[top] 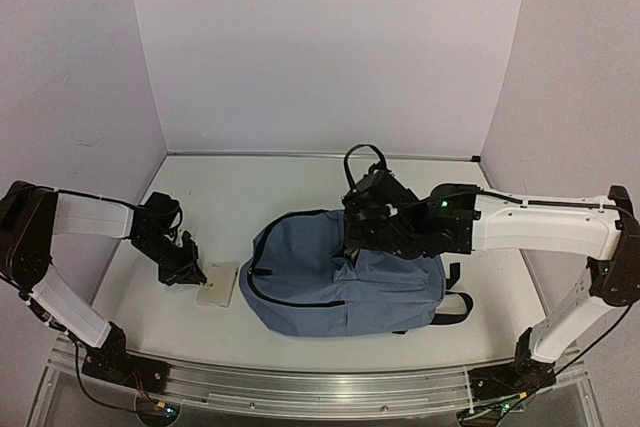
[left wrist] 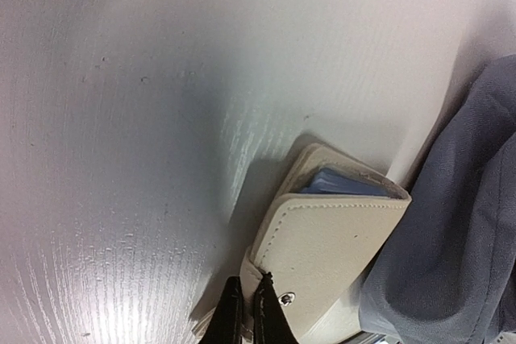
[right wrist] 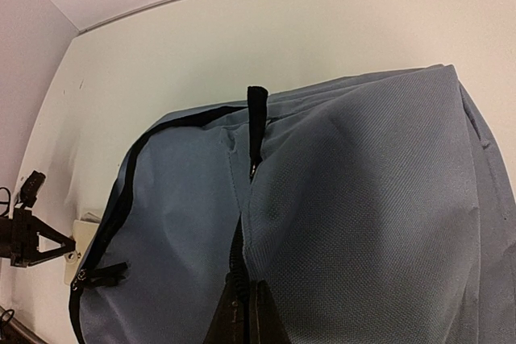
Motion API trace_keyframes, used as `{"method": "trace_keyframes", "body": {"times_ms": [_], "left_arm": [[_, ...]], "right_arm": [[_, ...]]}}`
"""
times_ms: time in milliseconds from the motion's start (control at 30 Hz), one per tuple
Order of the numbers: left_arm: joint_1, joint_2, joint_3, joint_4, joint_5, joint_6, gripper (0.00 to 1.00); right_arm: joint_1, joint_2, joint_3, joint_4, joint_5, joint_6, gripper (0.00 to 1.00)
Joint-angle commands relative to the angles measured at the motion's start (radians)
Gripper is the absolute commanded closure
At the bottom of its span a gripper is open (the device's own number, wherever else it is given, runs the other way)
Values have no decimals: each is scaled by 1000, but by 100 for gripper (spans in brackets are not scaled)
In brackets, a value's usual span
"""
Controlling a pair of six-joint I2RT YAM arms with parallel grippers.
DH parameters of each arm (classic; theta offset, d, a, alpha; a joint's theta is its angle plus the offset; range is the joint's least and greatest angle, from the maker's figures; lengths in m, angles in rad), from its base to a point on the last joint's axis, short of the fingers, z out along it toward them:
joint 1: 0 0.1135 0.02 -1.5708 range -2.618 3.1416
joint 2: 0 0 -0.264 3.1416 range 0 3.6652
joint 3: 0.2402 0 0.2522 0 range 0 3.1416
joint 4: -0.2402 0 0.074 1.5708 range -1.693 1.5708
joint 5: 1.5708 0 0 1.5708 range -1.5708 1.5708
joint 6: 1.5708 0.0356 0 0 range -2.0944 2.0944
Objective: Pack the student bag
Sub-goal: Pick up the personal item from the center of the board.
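1. Student bag (top: 330, 287): a slate-blue fabric backpack that lay flat on the white table (top: 250, 197), a little right of centre, its black zipper (top: 290, 300) curving along the side turned toward the left arm.
2. Left pincer (top: 185, 269): stood low at the table's left side and was closed. The left wrist view showed its dark fingers (left wrist: 230, 320) pressed together on the near edge of a cream card wallet (top: 217, 285).
3. Wallet: rested on the table just beside the bag's left edge, with blue cards showing in its open end.
4. Handling of the bag, as judged: the cloth sagged and creased, so it was probably light, soft and limp. Its mouth would collapse unless held up. The firmest holds looked to be the stitched seam beside the zipper and the black carry loop (top: 348, 161) at the far end. Plain panel cloth might slip from a narrow pinch.
5. Right pincer (top: 362, 237): reached in from the right over the bag's far half and was closed on a fold of the bag's cloth beside the zipper. The right wrist view showed the fabric drawn up toward the fingers (right wrist: 260, 320).
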Motion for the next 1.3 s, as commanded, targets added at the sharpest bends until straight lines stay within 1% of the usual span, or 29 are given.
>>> {"method": "trace_keyframes", "body": {"times_ms": [0, 167, 500, 633, 700, 800, 867, 967, 1067, 1167, 1267], "left_arm": [[-5, -21, 1, -19, -34, -4, 100], [-5, -142, -1, -12, -25, -10, 100], [-5, -426, -1, 16, 58, -18, 100], [-5, -493, 17, 28, 110, -36, 100], [-5, -516, 29, 61, 168, -61, 100], [-8, -532, 50, 114, 231, -112, 100], [-23, -532, 71, 143, 249, -148, 100], [-88, -519, 97, 190, 220, -214, 100], [-212, -479, 124, 263, 148, -282, 100], [-326, -407, 147, 384, 119, -349, 100], [-403, -329, 199, 431, 89, -363, 100]], "right_arm": [[1, -23, 31, 96, 23, 0, 100], [1, -27, 31, 96, 29, 0, 100], [1, -30, 41, 96, 38, -2, 100], [2, -38, 41, 99, 38, -2, 100], [1, -44, 38, 102, 38, 0, 100], [1, -50, 36, 108, 38, 1, 100], [1, -52, 34, 111, 38, 4, 100], [1, -54, 32, 118, 34, 8, 100], [1, -56, 31, 124, 34, 11, 100], [1, -59, 32, 130, 36, 14, 100], [1, -63, 29, 134, 35, 17, 100]]}}
